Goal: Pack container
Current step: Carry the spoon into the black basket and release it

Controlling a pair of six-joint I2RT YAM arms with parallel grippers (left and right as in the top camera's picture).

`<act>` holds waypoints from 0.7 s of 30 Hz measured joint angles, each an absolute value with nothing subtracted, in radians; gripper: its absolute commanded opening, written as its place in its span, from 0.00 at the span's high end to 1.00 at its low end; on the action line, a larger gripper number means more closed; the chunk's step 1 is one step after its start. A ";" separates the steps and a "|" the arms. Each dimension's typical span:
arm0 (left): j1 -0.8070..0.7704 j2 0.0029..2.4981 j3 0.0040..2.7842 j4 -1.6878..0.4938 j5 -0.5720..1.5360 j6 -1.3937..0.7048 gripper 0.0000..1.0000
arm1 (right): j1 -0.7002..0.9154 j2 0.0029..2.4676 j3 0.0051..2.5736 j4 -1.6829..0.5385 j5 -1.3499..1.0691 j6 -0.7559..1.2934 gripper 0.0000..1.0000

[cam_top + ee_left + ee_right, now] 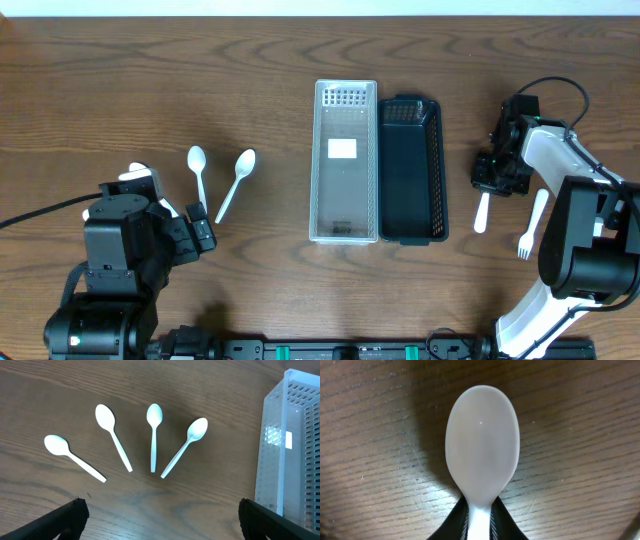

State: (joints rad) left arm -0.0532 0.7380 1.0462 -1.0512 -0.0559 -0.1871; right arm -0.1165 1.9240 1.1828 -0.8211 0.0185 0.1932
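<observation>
The right pincer was clenched on the thin handle of a white spoon. The spoon's round bowl stuck out past the fingers, over the brown table. It was hard to tell if the spoon touched the table or hung just above it.

Seen from above, this spoon was to the right of the black box and well apart from it. A white fork lay near the spoon, on its right. The clear box stood in the middle of the table, right up against the black box along one long side.

The left pincer was released, with its two fingers spread wide apart. Four more white spoons lay in a fan on the table in front of it, and it touched none of them. The clear box was to the right of these spoons.
</observation>
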 measured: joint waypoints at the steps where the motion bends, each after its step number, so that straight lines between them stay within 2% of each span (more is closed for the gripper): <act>1: -0.053 0.738 1.046 -1.051 -0.056 -0.187 0.02 | -0.117 1.924 1.184 -0.826 0.019 0.193 0.95; 10: -0.053 0.738 1.046 -1.051 -0.056 -0.187 0.02 | -0.081 1.859 1.348 -1.043 0.014 0.194 0.94; 16: -0.053 0.738 1.046 -1.051 -0.056 -0.187 0.02 | 0.084 1.654 1.536 -1.076 0.007 0.205 0.92; 21: -0.053 0.738 1.046 -1.051 -0.056 -0.187 0.02 | 0.236 1.593 1.565 -1.081 -0.010 0.283 0.92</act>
State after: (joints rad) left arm -0.0532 0.7380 1.0462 -1.0512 -0.0559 -0.1871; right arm 0.2359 1.5932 1.5654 -1.0805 -0.0097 0.2832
